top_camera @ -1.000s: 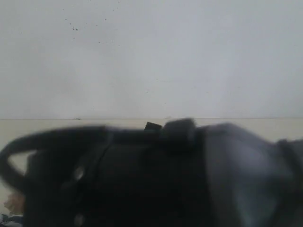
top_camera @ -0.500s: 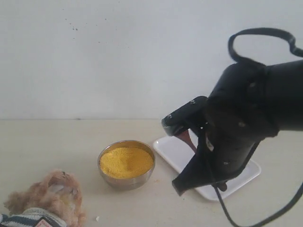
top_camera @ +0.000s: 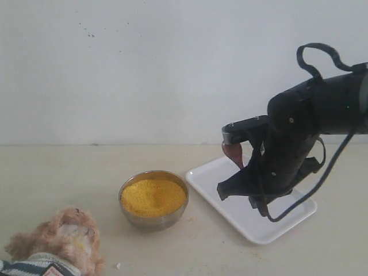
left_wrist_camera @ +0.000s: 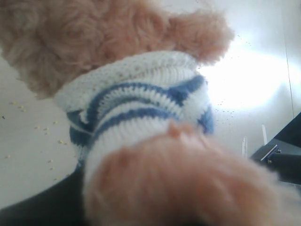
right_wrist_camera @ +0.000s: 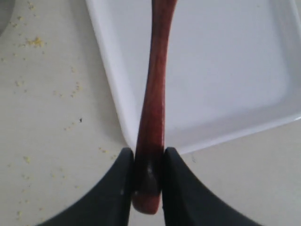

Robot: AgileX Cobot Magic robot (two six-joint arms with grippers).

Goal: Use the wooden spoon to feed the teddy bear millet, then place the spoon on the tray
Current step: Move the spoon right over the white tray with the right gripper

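clamping wooden spoon (right_wrist_camera: 154, 94), right gripper (right_wrist_camera: 148, 155); left gripper hidden by teddy bear (left_wrist_camera: 136, 108), state unclear

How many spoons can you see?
1. The wooden spoon is pinched by its handle in the right gripper, over the white tray. The arm hides part of the table, so another could be out of sight.

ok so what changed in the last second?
The right arm blocked the exterior view a second ago. It then swung clear to the right, and in the last half second moved further right and a little up, over the tray. The right gripper still pinches the spoon. Bear, bowl, millet and tray unmoved since they came into view.
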